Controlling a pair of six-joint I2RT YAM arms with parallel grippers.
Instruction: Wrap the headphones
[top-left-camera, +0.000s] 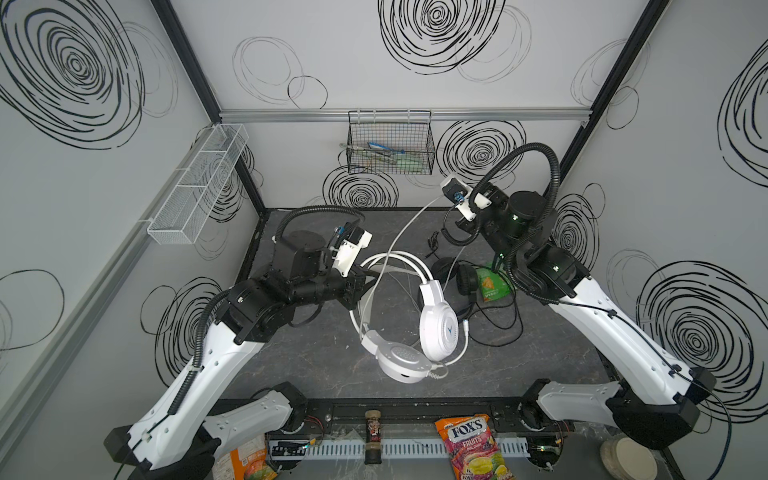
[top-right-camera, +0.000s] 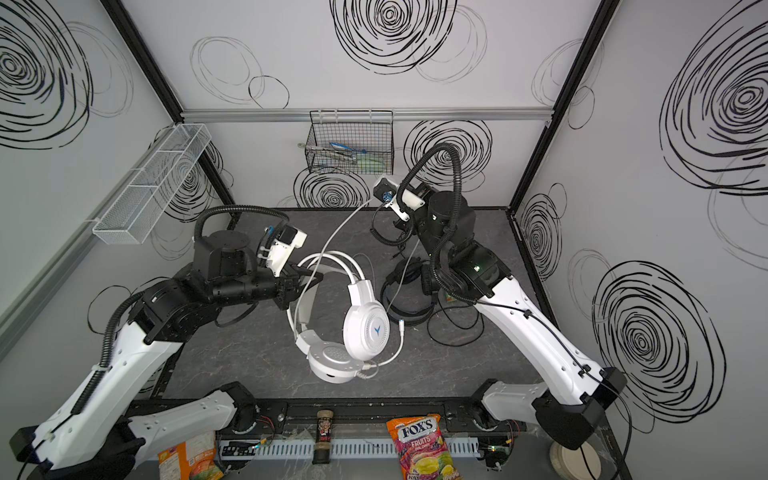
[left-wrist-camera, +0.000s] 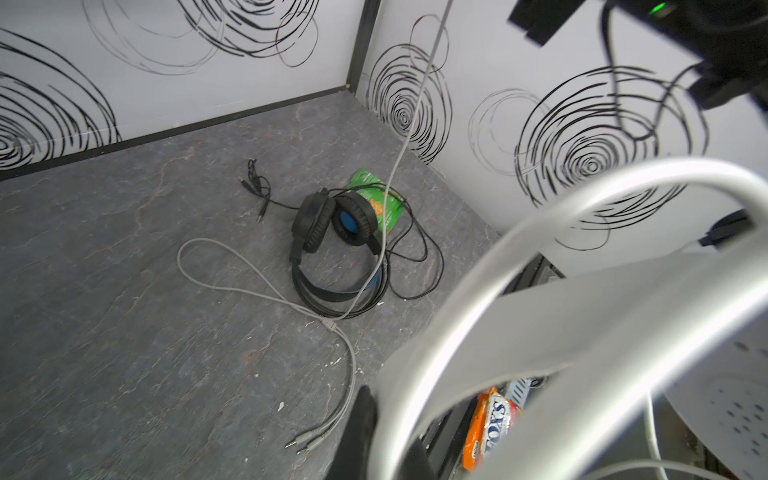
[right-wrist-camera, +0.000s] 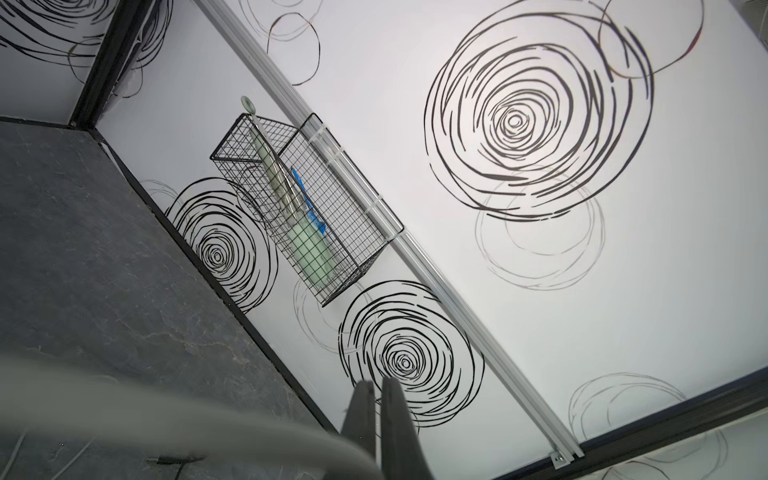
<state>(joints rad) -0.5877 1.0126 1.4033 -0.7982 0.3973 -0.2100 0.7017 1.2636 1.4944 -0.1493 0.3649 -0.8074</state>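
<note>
White headphones (top-left-camera: 438, 328), blue Y logo, headband (left-wrist-camera: 623, 316) pinched in left jaws, right jaws clamped on white cable (top-left-camera: 397, 237).

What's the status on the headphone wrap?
Left gripper jaws shut on white headset band, aloft. Right gripper jaws shut on white cable, raised. Black headset on table, white cable crossing it.

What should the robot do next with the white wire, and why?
Probably swing the right fingers around the white headset, laying its white cable over the headband. The left fingers hold the headset up, and the right fingers hold the cable.
</note>
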